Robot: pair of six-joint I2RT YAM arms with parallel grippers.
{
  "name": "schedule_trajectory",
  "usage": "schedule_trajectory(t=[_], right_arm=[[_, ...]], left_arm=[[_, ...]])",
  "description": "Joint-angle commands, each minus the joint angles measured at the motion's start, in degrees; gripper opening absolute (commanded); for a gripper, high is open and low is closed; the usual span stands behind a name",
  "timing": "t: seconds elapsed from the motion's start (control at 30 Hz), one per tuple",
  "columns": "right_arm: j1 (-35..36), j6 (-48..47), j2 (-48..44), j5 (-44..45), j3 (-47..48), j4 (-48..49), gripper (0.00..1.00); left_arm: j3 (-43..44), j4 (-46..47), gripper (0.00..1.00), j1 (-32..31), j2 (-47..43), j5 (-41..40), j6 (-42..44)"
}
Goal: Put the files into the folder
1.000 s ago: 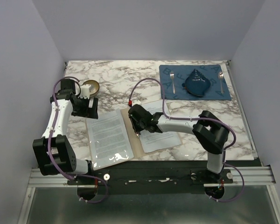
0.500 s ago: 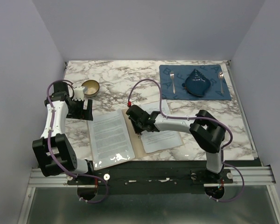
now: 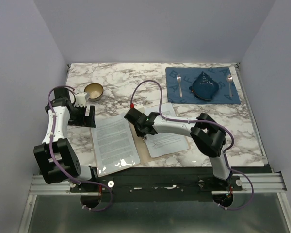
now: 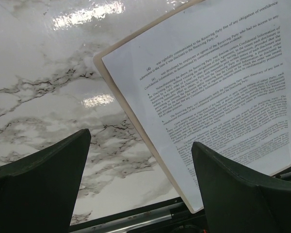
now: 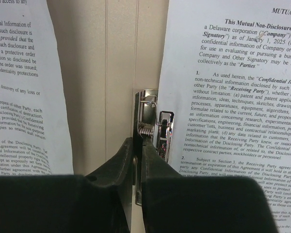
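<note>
A: Folder [image 3: 143, 151] lies open and flat on the counter [image 3: 136, 80], a little toward 6 o'clock from the middle in the top view. Tan spine showing between two printed pages.

B: And the files are on it. Left sheet [image 3: 114, 141] on the left leaf, right sheet [image 3: 169, 141] on the right leaf, both face up, text readable from the wrist cameras.

A: Look at the spine. The metal clip [image 5: 150, 121] sits on the tan card, right at the inner edge of the right sheet.

B: The right fingers [image 5: 117, 160] are on it, pinched almost together, with a thin strip of the clip caught between their tips.

A: That arm reaches in from 4 o'clock, low over the right sheet.

B: Left side now. The left fingers [image 4: 39, 184] are spread wide with nothing between them, hanging by the folder's far-left corner, at about 10 o'clock from the spine.

A: Bare marble under one finger in the wrist view, the corner of the left sheet beside the other.

B: Further out: a small bowl [image 3: 93, 91] at 10 o'clock, just beyond the left arm.

A: At 1 o'clock, well apart, a blue placemat [image 3: 233, 98] carries a dark blue bundle [image 3: 204, 86] with one piece of cutlery either side.
</note>
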Motion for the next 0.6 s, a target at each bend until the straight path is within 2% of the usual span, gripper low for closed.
schedule_trajectory(t=[0.0,0.27,0.57], right_arm=[[-0.3,4.8,1.7,2.4,-1.8,-6.9,0.01],[-5.9,12.9,-11.5,-5.5,-12.5,2.8,0.01],[-9.4,15.0,-21.9,-11.0,-20.8,13.6,0.01]], left_arm=[[-1.0,-0.8,0.99,0.7,-0.9,1.7,2.8],[0.2,-0.8,0.99,0.8,1.9,4.4,2.2],[3.0,-1.4,0.99,1.4,7.6,12.8,1.8]])
